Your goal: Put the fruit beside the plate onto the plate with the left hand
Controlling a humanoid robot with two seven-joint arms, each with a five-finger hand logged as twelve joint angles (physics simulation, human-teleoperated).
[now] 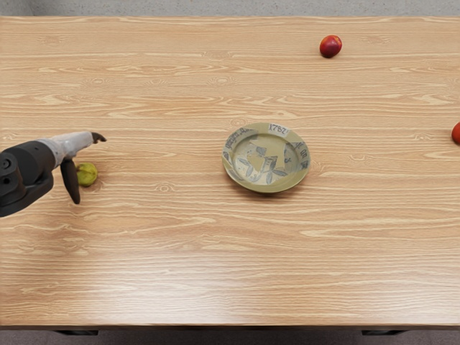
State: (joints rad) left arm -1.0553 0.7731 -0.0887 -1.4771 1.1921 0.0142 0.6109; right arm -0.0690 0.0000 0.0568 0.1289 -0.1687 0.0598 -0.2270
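Right now your only readable writing is on the plate [265,157]: a small white tag at its far rim carries characters that look like "1762", though the first is unclear. The blue-grey pattern across its face has no letters you could make out.

Count one plate and three fruits on the table [215,273]. You have a red fruit [330,46] near the far edge, a second red fruit [456,133] cut by the right border, and a yellow-green fruit [88,174] at the left, all well apart from the plate.

Your left hand [66,152] is spread open and grips nothing. One finger points right and another hangs down across the yellow-green fruit's left side. You cannot tell whether they touch.
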